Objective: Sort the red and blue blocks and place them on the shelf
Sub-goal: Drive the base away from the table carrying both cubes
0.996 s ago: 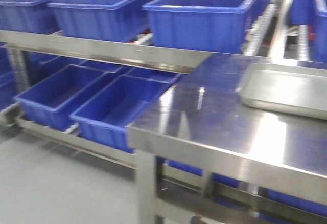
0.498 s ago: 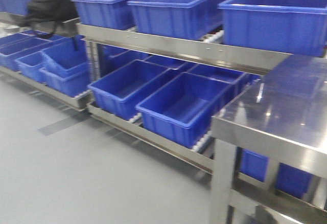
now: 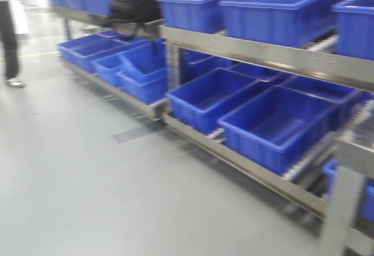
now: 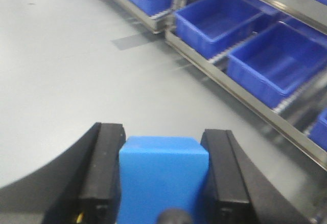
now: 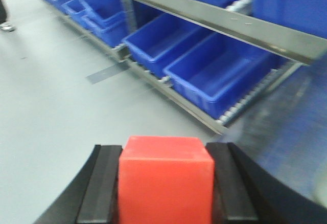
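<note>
In the left wrist view my left gripper [image 4: 163, 141] is shut on the blue block [image 4: 163, 180], a plain matte cube pressed between both black pads, high above the grey floor. In the right wrist view my right gripper [image 5: 164, 151] is shut on the red block [image 5: 166, 185], held the same way. The shelf is the steel rack with a brushed front rail [image 3: 263, 50] running along the right of the front view. That same rail [image 5: 214, 17] lies ahead of the red block, up and to the right. Neither gripper shows in the front view.
Large blue tubs [image 3: 274, 124] fill the rack's lower roller level, and more stand on the upper level. A black backpack [image 3: 135, 2] rests on the rack further left. A person's legs [image 3: 9, 34] stand at the far left. A steel table corner [image 3: 355, 151] juts in at the right. Grey floor [image 3: 87, 180] spreads to the left.
The front view has swung left along the rack. The steel table and its tray have slid off to the right, and the backpack and a standing person have come into view.
</note>
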